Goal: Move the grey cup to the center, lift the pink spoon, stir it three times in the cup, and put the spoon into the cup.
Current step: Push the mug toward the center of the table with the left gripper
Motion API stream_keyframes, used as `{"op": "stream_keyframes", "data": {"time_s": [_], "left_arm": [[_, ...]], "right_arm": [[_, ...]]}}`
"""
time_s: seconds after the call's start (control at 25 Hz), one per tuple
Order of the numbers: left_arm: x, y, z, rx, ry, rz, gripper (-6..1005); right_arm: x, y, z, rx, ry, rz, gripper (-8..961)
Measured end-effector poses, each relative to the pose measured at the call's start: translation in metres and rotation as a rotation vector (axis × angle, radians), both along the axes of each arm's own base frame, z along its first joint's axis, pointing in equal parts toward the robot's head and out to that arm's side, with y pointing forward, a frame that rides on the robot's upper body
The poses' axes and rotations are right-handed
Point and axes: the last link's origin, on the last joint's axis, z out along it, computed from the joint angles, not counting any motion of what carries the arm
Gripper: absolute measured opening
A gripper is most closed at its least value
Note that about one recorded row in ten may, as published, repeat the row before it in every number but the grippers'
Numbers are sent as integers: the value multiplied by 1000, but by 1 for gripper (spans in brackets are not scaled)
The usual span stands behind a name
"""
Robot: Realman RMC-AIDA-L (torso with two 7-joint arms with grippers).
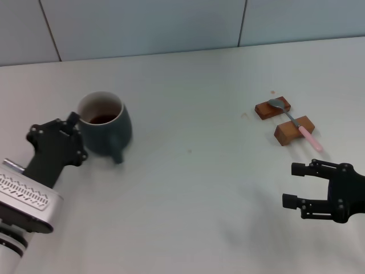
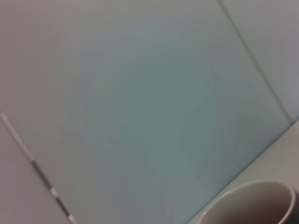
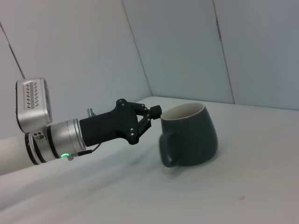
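Pale surface [image 1: 188, 188] under grey wall panels [image 1: 142, 23]; left gripper [image 1: 73, 127] fingers shut against the outside of the grey cup [image 1: 108, 128] near the rim, right gripper [image 1: 296, 185] fingers wide.

two brown wooden blocks [image 1: 284, 119] on white table [image 1: 194, 188], right far side, set just apart, one nearer the wall; grey panelled wall [image 1: 142, 25] behind; small brown specks on table by blocks

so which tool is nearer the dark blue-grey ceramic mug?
Left. The left tool is shut against the outside of the dark blue-grey ceramic mug near its rim; the right tool hovers open, far across the table.
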Motion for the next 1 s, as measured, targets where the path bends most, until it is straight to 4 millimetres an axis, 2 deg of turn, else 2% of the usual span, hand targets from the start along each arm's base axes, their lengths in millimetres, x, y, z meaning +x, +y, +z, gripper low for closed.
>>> {"op": "stream_keyframes", "data": {"time_s": [0.32,0.44,0.64,0.72,0.84,1.0], "left_arm": [[21,-2,-17,-72,-34,-57,-1],[23,0,-17,-63,-43,-53,-2],[15,5,-7,1,-55,-4,-2],[6,12,3,46,-42,31,-2],[5,14,4,46,-36,37,-2],[11,30,-1,5,3,41,-2]], "right_arm": [[0,0,0,0,0,-1,828],[0,0,0,0,0,-1,828],[0,0,0,-4,4,-8,828],[0,0,0,-4,4,-7,828],[-1,0,0,-5,5,-5,828],[-2,1,1,-11,6,-4,828]]}}
